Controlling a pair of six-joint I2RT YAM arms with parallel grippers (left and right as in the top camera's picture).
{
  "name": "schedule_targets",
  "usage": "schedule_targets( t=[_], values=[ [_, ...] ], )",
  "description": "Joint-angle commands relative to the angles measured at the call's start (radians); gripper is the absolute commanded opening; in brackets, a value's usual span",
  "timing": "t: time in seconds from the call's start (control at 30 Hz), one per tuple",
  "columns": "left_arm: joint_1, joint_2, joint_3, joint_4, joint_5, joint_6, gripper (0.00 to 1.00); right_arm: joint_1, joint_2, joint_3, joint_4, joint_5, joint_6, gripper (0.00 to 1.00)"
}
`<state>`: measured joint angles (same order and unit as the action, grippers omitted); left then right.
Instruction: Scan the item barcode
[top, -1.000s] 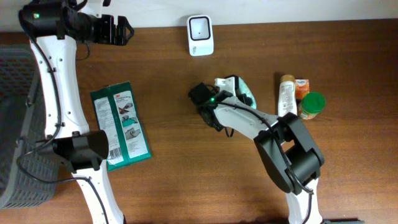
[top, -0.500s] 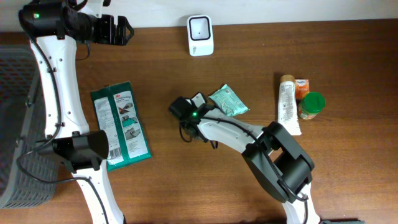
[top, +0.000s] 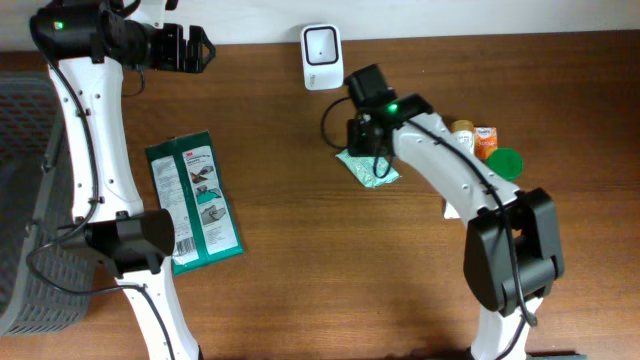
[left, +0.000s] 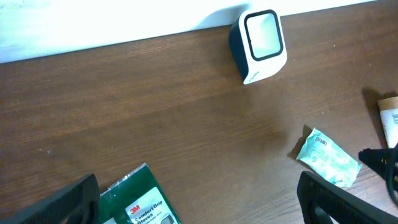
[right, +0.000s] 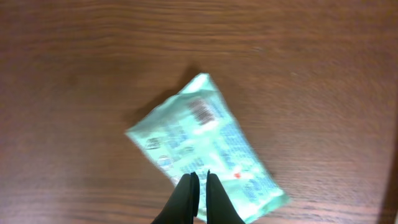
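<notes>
Two arms are in play. The right gripper (right: 199, 182) is hanging directly over the pale green packet (right: 205, 146), its fingers pressed together with barely a sliver between them. The tips are sitting over the packet's near edge, but I cannot tell whether they are pinching the wrapper. That packet is lying on the wooden table (top: 300, 280) with its barcode (right: 202, 112) facing up. It is resting near the white scanner (top: 322, 55) and apart from it.

Over on the far left edge, the left gripper (top: 190, 48) is hovering with its jaws spread wide and nothing between them. The green glove pack (top: 192, 200) is lying flat on the left side of the table, beside the left arm. A tube (top: 460, 145), an orange box (top: 486, 143) and a green-lidded jar (top: 505, 165) are clustering to the right of the packet, partly behind the right arm.
</notes>
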<state>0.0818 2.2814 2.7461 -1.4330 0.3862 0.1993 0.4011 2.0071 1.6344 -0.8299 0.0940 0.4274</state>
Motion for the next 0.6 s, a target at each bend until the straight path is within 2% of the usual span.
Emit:
schedule_targets(
  t=[0.0,0.27,0.47,0.57],
  values=[
    [0.006,-0.01,0.008,-0.001,0.011,0.016,0.99,-0.009,0.039,-0.008,0.01,-0.064,0.064,0.04],
    [0.006,-0.01,0.008,-0.001,0.011,0.016,0.99,0.014,0.138,-0.008,0.018,-0.07,0.039,0.04],
    [0.006,-0.01,0.008,-0.001,0.01,0.016,0.99,0.056,0.17,-0.008,0.021,-0.264,-0.218,0.04],
    [0.006,-0.01,0.008,-0.001,0.011,0.016,0.99,0.079,0.173,-0.008,-0.018,-0.311,-0.303,0.04]
  ],
)
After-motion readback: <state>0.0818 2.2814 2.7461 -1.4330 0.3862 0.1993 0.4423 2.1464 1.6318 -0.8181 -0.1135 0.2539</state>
